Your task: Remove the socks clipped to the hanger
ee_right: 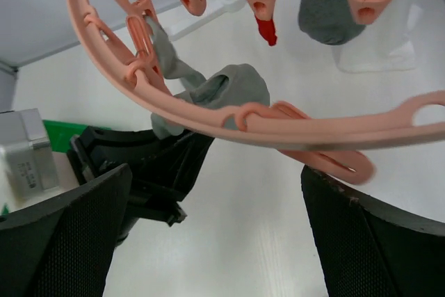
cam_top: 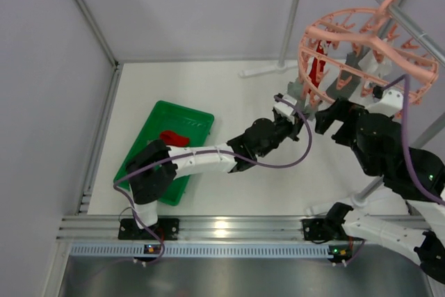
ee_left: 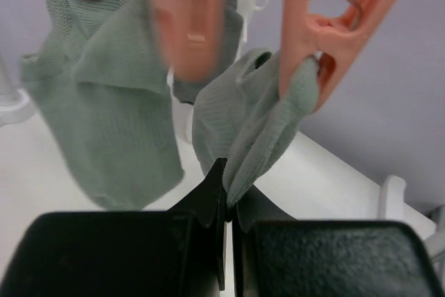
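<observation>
The salmon-pink hanger (cam_top: pixel 368 39) hangs at the upper right with grey and red socks clipped under its ring. My left gripper (cam_top: pixel 295 104) reaches up to its near-left rim. In the left wrist view that gripper (ee_left: pixel 231 206) is shut on the lower end of a grey sock (ee_left: pixel 236 116), which is still pinched in a pink clip (ee_left: pixel 313 33). Another grey sock (ee_left: pixel 104 102) hangs to its left. My right gripper (ee_right: pixel 215 179) stands open just under the hanger's ring (ee_right: pixel 208 119), with nothing between its fingers (ee_right: pixel 69 227).
A green tray (cam_top: pixel 149 147) lies on the table at the left with a red sock (cam_top: pixel 170 137) in it. A metal stand's pole (cam_top: pixel 295 12) and foot rise behind the hanger. A red sock (ee_right: pixel 265 29) and a dark grey sock (ee_right: pixel 327 5) hang from farther clips.
</observation>
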{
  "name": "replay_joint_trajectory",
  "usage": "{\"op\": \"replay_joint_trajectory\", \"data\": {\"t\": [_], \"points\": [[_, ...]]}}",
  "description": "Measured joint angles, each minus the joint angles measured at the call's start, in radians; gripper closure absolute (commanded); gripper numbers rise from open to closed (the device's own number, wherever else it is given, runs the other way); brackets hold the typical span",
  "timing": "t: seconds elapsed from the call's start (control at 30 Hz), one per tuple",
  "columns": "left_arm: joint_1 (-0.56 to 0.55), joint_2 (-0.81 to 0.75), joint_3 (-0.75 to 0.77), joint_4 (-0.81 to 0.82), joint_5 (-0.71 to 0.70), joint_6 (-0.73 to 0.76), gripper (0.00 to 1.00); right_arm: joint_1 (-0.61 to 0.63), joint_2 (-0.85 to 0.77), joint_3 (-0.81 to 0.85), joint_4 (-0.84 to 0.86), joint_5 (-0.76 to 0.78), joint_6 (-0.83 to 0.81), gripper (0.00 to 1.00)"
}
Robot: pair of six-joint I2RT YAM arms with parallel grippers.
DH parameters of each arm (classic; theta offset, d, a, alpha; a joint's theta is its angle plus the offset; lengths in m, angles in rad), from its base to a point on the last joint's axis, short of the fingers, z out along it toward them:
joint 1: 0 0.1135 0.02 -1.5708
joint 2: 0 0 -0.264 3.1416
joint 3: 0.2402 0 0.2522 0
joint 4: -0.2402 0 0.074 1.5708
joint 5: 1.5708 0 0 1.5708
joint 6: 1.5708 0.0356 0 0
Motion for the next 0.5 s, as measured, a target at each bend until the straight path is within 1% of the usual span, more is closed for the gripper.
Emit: {"op": "replay_joint_trajectory", "data": {"t": [0.13,0.2,0.27,0.3,0.47,0.5], "points": [[-0.063,-0.001,0.0,0.005,-0.142,0.083,1.0,0.0,-0.094,-0.002,0.007,-0.068,0.013,0.01],[-0.108,-0.001,0.002,0.006,-0.225,0.142,1.0,0.0,-0.113,0.031,-0.006,-0.095,0.027,0.0],[-0.154,0.004,0.014,0.006,-0.304,0.2,1.0,0.0,-0.092,0.08,-0.009,-0.122,0.039,0.03],[-0.176,0.011,0.029,0.007,-0.344,0.227,1.0,0.0,-0.079,0.096,-0.01,-0.132,0.042,0.08],[-0.256,0.074,0.123,0.02,-0.533,0.355,1.0,0.0,-0.002,0.121,-0.004,-0.184,0.063,0.12],[-0.267,0.09,0.139,0.021,-0.562,0.377,1.0,0.0,0.012,0.121,-0.003,-0.196,0.065,0.14]]}}
